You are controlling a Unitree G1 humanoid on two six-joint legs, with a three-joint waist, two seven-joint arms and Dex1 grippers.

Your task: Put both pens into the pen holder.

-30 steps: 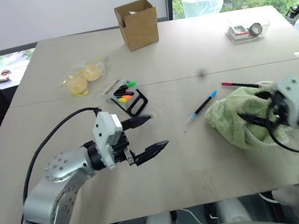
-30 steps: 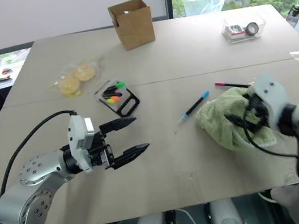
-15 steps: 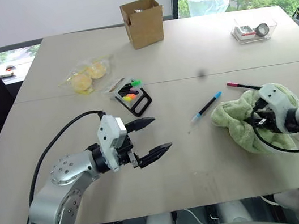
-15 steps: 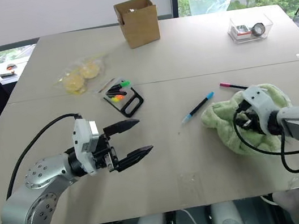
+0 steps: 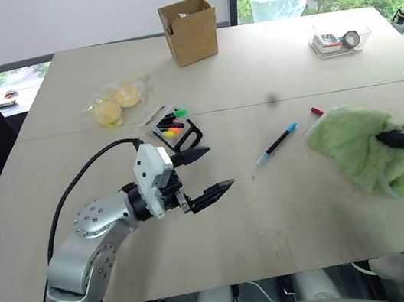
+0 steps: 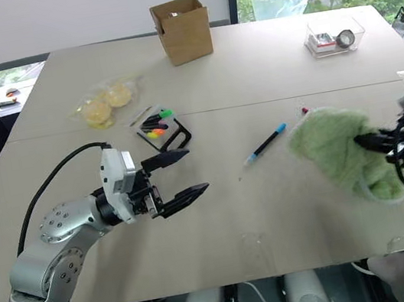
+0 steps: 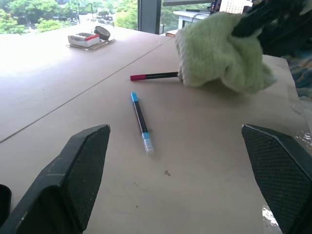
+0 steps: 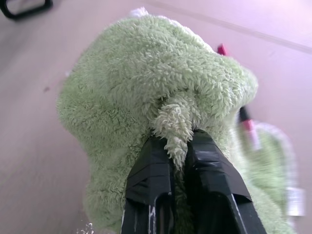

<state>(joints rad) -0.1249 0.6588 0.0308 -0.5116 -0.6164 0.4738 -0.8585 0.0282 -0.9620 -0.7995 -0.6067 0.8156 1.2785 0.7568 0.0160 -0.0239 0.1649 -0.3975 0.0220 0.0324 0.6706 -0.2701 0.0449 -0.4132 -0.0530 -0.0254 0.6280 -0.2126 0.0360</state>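
Right gripper point(image 8: 178, 146) pinched on fluffy green towel point(image 5: 361, 151), lifted. Left gripper point(image 5: 210, 173) level, spread wide. Slim blue pen point(image 5: 276, 144) and pink pen point(image 7: 153, 76) on table point(image 5: 274, 209); boxy black holder point(image 5: 180, 134) near left gripper.

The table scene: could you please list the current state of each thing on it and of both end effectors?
Left end effector: open, empty.
Right end effector: shut on green towel, lifted.
Blue-capped pen: lying on table.
Pink-capped pen: lying, partly under towel.
Pen holder: holds highlighters, no pens.
Cardboard box: upright, open.
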